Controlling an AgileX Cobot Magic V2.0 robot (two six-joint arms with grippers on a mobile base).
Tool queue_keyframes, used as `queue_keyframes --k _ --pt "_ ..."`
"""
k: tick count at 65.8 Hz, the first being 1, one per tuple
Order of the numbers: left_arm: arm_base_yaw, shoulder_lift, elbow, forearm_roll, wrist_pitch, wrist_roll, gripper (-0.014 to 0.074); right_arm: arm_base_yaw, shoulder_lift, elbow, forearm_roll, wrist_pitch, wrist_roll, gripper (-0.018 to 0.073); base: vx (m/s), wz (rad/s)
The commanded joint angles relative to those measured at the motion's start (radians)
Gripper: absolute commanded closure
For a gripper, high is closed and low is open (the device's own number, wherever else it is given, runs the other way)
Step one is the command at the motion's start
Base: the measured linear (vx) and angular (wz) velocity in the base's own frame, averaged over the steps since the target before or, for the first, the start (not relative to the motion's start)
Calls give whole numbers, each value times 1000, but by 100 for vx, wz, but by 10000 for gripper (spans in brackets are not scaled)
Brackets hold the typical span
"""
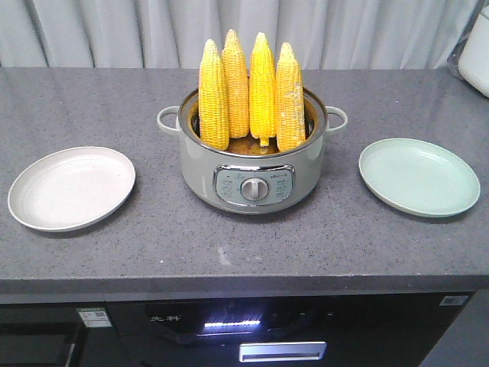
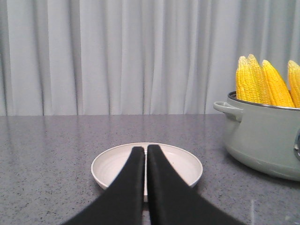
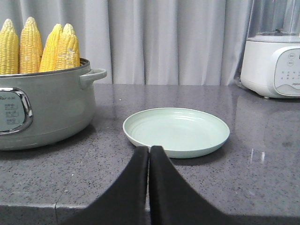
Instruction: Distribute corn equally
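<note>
1. Front view alone takes in everything: corn [image 1: 248, 88] stands in the pot [image 1: 252, 180] mid worktop [image 1: 229, 245], white plate [image 1: 72, 187] left, green plate [image 1: 419, 177] right. Only the right wrist view shows the white appliance [image 3: 274, 61] clearly
2. Both pressed closed, gripping nothing: left pincer [image 2: 146, 149] aimed at white plate, right pincer [image 3: 149, 150] at green plate; corn well apart from each, off to its inner side
3. Four cobs, bright yellow, upright, paler tips up

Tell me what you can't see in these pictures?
Wrist views: the corn bottoms, hidden by the pot wall.
Front view: the pot's dial labels, too small to read.
Left wrist view: the white plate near rim, behind the left hand.
Front view: the white appliance, cut off by the right edge.
</note>
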Motion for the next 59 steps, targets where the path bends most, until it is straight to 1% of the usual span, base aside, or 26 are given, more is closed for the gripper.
queue_keyframes --k 1,59 --pt "-2 -17 14 -9 -71 0 603 2 -1 11 -9 -74 -2 559 7 1" --pt "-2 -17 14 -9 -71 0 603 2 -1 11 -9 -74 -2 559 6 0"
